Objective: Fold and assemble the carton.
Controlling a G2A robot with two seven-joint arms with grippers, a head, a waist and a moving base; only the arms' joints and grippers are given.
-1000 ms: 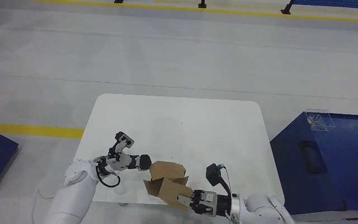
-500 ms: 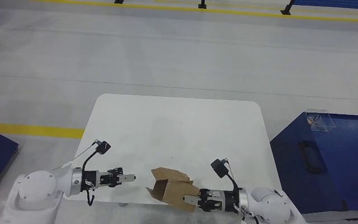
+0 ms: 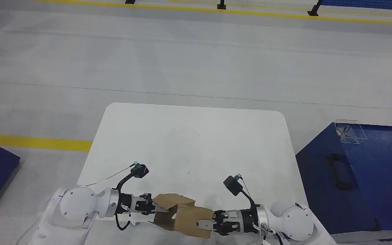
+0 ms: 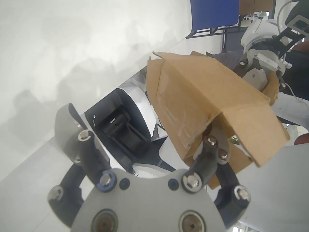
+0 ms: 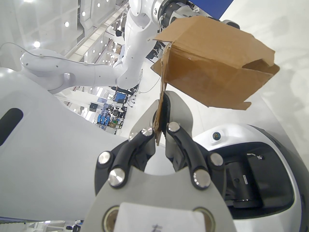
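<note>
Carton (image 3: 182, 215): brown cardboard, partly erected, one end open with its flaps loose and splayed. It sits at the near edge of the table (image 3: 196, 141), between the two claws. Whether its underside touches the table top cannot be told.

Right claw (image 5: 161, 112): clenched on the carton (image 5: 212, 73). A thin flap edge runs down between the two fingers and is pinched there. The body of the box stands out beyond the fingertips, open mouth turned to one side. From above, this claw (image 3: 211, 222) meets the carton's right end.

Left claw (image 4: 138, 126): released, fingers spread wide. One finger (image 4: 212, 150) lies against the carton (image 4: 205, 97), tucked under a loose flap at the box's corner; the other finger (image 4: 68, 124) stands well apart from the cardboard. From above, this claw (image 3: 149, 205) is at the carton's left end.

Surroundings: white table with rounded corners; blue cabinet (image 3: 349, 177) to the right of it; yellow floor line (image 3: 43, 143) off to the left.
</note>
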